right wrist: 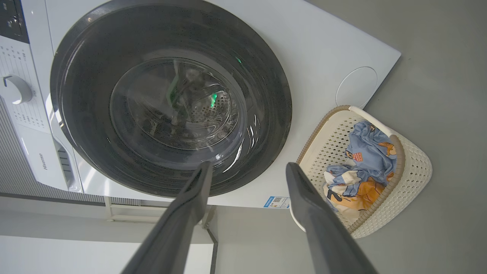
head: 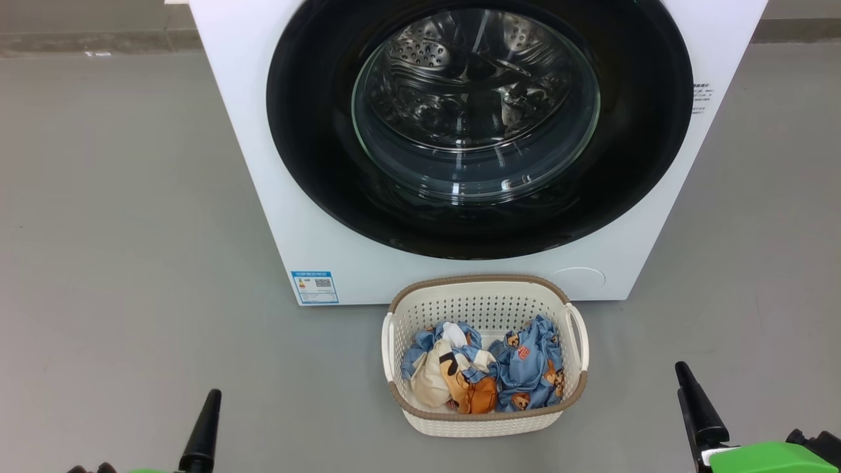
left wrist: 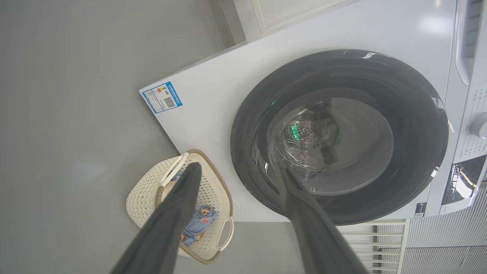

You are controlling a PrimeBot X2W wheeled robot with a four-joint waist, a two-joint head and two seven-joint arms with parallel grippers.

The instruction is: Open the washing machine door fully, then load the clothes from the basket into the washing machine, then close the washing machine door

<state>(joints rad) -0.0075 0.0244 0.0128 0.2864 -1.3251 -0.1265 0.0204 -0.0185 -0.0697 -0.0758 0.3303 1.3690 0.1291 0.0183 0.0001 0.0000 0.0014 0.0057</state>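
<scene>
The white washing machine (head: 250, 197) stands ahead on the floor. Its round washing machine door (head: 315, 131), black-rimmed with a glass bowl, lies flush against the front, and the steel drum shows through the glass. The cream basket (head: 486, 284) sits on the floor just in front of the machine, holding blue bear-print and cream-orange clothes (head: 525, 368). My left gripper (left wrist: 237, 167) is open and empty, one finger (head: 204, 427) low at the left of the basket. My right gripper (right wrist: 248, 164) is open and empty too, with a finger (head: 696, 407) to the basket's right. Both are well short of the door.
Grey floor (head: 118, 230) spreads to both sides of the machine and basket. A blue label (head: 315, 287) marks the machine's lower left corner, a round cover (head: 578, 279) its lower right. The control panel with a dial (right wrist: 15, 89) sits above the door.
</scene>
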